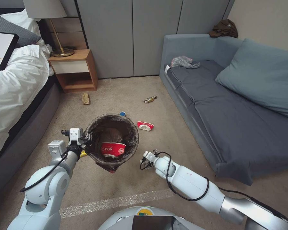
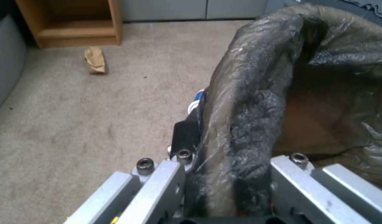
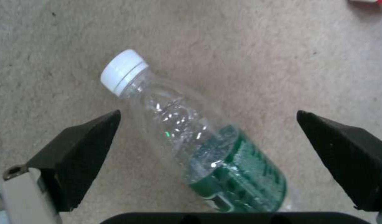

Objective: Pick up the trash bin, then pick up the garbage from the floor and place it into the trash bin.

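— Gripper states are being asked for first: what is being held on the left?

— By the left gripper (image 2: 228, 186) the trash bin (image 1: 112, 140) is being held off the floor (image 1: 124, 92), the jaws being pressed onto the rim where the dark bag is folded over. A crushed red-white cup (image 1: 113, 149) is lying inside the bin.

— And the right one?

— The right gripper (image 3: 207, 155) is being held low over the carpet, just to the right of the bin, with its fingers (image 3: 81, 155) spread wide. A clear bottle (image 3: 195, 140) with a white cap and green label is lying on its side between them, and no contact with either finger is being made.

— Where is the remaining garbage being seen?

— A second red-white cup (image 1: 145, 125) is lying just beyond the bin, near a blue-white cup (image 1: 122, 113) partly hidden behind the rim. A shiny wrapper (image 1: 149, 99) is lying farther off toward the sofa (image 1: 233, 121), and crumpled brown paper (image 1: 85, 98) is resting in front of the nightstand (image 1: 74, 71). Something yellow (image 1: 83, 154) is being glimpsed beside the left wrist.
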Tool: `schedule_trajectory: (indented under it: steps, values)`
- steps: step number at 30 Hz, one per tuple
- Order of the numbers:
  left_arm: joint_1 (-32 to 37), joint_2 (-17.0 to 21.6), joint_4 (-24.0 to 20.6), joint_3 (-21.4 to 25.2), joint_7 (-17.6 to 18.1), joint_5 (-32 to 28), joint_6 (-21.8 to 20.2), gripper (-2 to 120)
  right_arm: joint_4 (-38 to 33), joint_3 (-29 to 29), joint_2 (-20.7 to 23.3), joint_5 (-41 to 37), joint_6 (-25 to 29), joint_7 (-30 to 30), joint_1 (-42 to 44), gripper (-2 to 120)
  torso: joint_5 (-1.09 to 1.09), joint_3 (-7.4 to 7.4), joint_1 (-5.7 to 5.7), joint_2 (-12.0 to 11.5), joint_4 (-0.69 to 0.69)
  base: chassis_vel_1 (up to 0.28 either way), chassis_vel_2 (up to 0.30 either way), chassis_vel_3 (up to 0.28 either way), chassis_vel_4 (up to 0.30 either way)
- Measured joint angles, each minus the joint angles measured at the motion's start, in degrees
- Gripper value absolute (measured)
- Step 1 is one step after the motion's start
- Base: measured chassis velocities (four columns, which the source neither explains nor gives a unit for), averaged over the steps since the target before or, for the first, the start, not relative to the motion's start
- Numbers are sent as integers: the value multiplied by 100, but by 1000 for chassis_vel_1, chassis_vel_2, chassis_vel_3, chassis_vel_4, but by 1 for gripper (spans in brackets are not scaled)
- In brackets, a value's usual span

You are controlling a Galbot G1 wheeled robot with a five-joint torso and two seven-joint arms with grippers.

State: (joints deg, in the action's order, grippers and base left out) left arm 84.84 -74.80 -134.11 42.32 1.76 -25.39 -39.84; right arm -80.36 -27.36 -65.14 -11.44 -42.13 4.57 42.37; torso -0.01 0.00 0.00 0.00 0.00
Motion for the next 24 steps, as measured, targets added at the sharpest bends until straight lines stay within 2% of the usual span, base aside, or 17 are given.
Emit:
schedule_trajectory:
  steps: [16,24]
  values:
    - [-24,1,31,23,-17,-9,4,6,548,-41,-379,198,122,-80,179,100,1,0,0,0,0,0,0,0,0]
    - [-34,9,47,58,-28,-9,11,6,663,31,-355,224,167,-125,212,100,0,0,0,0,0,0,0,0,0]
